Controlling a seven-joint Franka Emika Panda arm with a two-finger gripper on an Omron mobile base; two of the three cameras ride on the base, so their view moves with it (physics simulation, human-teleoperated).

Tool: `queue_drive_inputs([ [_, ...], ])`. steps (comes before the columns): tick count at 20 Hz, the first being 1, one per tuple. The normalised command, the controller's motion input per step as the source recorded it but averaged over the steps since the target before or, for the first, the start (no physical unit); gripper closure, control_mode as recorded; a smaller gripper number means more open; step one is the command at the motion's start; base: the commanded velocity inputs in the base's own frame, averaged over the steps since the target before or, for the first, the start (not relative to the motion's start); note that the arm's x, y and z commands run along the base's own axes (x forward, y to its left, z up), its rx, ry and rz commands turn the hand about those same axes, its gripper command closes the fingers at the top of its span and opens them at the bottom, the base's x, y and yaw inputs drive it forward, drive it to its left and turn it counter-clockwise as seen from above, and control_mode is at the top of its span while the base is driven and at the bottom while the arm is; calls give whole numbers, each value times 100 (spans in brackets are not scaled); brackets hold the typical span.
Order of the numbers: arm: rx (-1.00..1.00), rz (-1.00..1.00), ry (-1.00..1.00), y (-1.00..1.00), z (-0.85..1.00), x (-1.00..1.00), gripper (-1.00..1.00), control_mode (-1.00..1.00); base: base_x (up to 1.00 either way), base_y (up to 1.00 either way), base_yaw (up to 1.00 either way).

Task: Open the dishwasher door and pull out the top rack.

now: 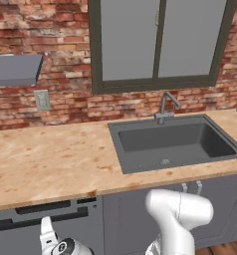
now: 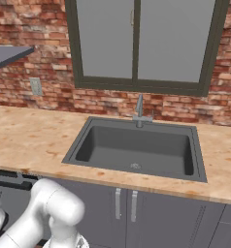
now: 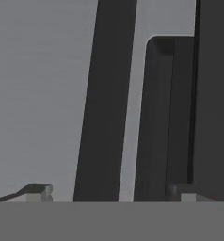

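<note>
My gripper (image 3: 109, 192) is spread wide and holds nothing, one fingertip (image 3: 36, 192) on each side of the long black handle (image 3: 104, 103) of the dishwasher door (image 1: 46, 234). The door stands shut under the counter's (image 1: 46, 159) front edge, left of the sink (image 1: 175, 142), with bare grey panel beside the bar.

One sink (image 1: 130, 130), one faucet (image 1: 166, 105), one wall outlet (image 1: 42, 100), two cabinet handles (image 2: 117, 203) (silver, side by side)
</note>
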Motion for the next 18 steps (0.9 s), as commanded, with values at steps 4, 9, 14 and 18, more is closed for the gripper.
queue_drive_inputs([
  [4, 3, 0, -4, 14, -19, 32, -100, -100, 0, 0, 0],
  [9, 3, 0, -3, 15, -22, 32, -100, -100, 0, 0, 0],
  [14, 3, 0, -2, 18, -26, 36, -100, -100, 0, 0, 0],
  [18, 3, 0, -2, 19, -30, 37, -100, -100, 0, 0, 0],
])
